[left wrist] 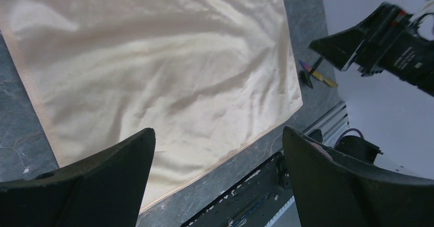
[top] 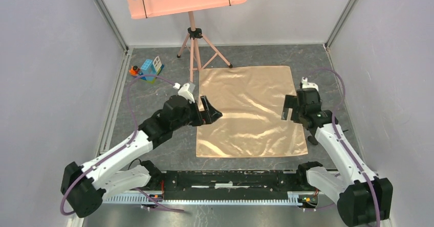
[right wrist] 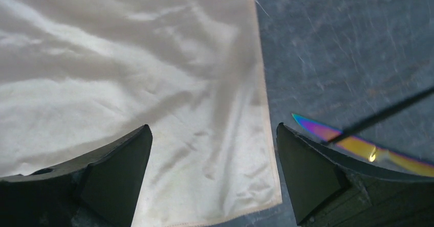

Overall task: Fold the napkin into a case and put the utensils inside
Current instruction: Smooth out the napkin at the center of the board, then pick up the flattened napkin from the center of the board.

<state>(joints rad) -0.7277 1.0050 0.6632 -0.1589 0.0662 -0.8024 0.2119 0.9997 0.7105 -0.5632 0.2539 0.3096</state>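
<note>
Now, splayed left tool (top: 210, 110) over napkin (top: 251, 112) edge

Napkin (top: 251, 112) peach-gold satin (sheen streaky); table (top: 266, 55) grey marbled; one utensil iridescent gold-purple, the other black.

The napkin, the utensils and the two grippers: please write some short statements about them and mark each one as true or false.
1. The napkin lies spread out flat and is not yet folded. True.
2. The left gripper is shut on the napkin's edge. False: its jaws stand open and hold nothing.
3. The utensils lie on top of the napkin. False: they lie on the table, just off the napkin's right edge.
4. The right gripper is open above the napkin's right edge. True.
5. The toy blocks stand on the napkin. False: they stand on the table, apart from it, to the far left.
</note>
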